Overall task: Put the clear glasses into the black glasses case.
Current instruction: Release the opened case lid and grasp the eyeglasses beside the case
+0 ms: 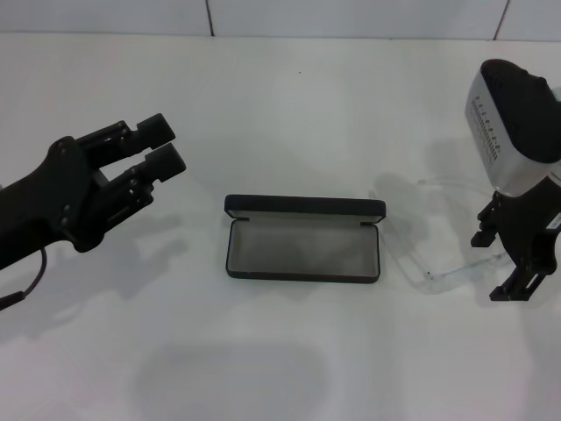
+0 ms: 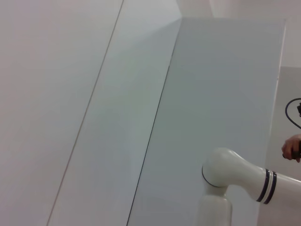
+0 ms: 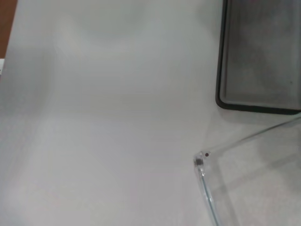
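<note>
The black glasses case (image 1: 302, 239) lies open in the middle of the white table, grey lining up and lid standing at the back. One corner of the black glasses case (image 3: 220, 84) shows in the right wrist view. The clear glasses (image 1: 429, 275) lie unfolded just right of the case, temple arms pointing right. A hinge and one temple of the clear glasses (image 3: 201, 161) show close up. My right gripper (image 1: 500, 263) hangs open at the temple ends, the near temple reaching between its fingers. My left gripper (image 1: 164, 146) hovers open, left of the case, holding nothing.
The white table (image 1: 289, 105) runs to a tiled wall at the back. The left wrist view faces grey wall panels (image 2: 117, 113), a white robot arm segment (image 2: 235, 176) and a person's hand (image 2: 292, 147) at its edge.
</note>
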{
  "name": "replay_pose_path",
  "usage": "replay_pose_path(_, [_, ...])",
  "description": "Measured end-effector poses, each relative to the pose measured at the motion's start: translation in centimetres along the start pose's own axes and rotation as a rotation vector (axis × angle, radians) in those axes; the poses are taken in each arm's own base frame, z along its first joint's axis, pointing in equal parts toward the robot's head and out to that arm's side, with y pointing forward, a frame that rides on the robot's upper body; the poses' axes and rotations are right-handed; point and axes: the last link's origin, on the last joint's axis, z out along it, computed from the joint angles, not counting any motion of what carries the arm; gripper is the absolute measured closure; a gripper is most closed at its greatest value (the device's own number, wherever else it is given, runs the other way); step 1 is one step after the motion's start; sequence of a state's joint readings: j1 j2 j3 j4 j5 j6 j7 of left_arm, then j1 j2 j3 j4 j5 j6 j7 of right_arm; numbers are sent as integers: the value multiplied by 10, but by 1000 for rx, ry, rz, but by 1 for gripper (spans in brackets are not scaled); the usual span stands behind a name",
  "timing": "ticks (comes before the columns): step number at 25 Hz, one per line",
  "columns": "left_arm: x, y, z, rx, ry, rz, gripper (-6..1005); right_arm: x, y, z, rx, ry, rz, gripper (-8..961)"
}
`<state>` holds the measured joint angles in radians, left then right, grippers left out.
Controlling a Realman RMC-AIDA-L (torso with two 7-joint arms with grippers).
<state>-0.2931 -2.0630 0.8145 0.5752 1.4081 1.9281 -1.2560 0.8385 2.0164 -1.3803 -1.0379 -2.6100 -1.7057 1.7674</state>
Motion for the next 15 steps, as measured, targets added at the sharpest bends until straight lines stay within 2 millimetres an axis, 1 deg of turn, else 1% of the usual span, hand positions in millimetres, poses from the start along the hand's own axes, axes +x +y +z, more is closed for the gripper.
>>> replay_pose_path(11, [-1,1,-2,7,2,-5,638,-1,-1,5,9,-1,0,263])
replay_pose_path(15, [-2,2,-5,14,2,-7,641,-2,-1,6,10,11,-11,364])
